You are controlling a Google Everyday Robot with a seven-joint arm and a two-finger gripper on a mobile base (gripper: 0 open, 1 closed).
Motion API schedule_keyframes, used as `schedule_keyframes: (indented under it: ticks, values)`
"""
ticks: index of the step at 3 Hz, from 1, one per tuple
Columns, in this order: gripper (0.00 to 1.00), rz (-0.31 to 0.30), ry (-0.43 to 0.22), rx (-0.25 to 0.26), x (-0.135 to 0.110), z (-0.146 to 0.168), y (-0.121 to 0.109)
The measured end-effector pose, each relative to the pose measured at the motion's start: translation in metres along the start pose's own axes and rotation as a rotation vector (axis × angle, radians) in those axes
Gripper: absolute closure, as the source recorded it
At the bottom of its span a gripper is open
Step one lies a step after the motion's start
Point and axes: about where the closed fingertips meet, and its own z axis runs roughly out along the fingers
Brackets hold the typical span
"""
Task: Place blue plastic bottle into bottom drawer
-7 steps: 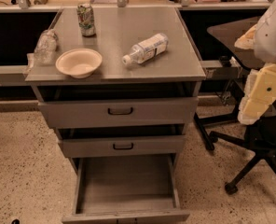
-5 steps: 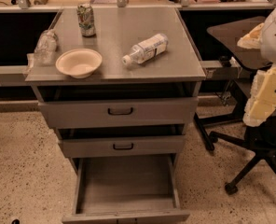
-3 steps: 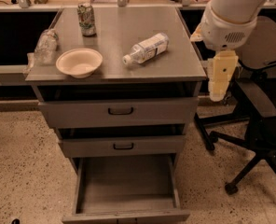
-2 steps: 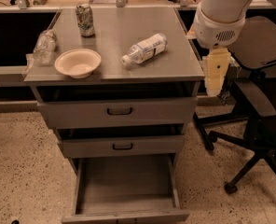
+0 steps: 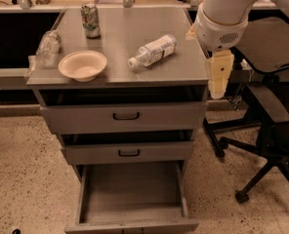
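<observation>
1. Bottom drawer (image 5: 132, 191) is pulled out with a bare grey floor, so the drop spot's ready.
2. Gripper (image 5: 218, 84) hangs off the cabinet top's (image 5: 125, 30) right edge, not on the bottle. It's open.
3. Blue plastic bottle (image 5: 152, 51) lies on its side up top, clear with a pale label and a white cap pointing at the paper bowl (image 5: 82, 65). I'd grab across its middle so it can't roll.

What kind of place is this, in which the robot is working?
Probably an office or laboratory workroom. Signs: a grey metal drawer cabinet, a black swivel chair on castors, a speckled hard floor. The gripper hangs beside the cabinet's right front corner, away from the blue plastic bottle lying on top.
</observation>
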Motion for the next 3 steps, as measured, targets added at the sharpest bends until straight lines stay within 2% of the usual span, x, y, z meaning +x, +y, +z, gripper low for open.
schedule_keyframes:
  ticks: [2, 3]
  values:
    - [0.0, -0.192, -0.068, 0.08, -0.027, 0.036, -0.071]
    - [0.0, -0.254, -0.08, 0.08, -0.039, 0.059, -0.107]
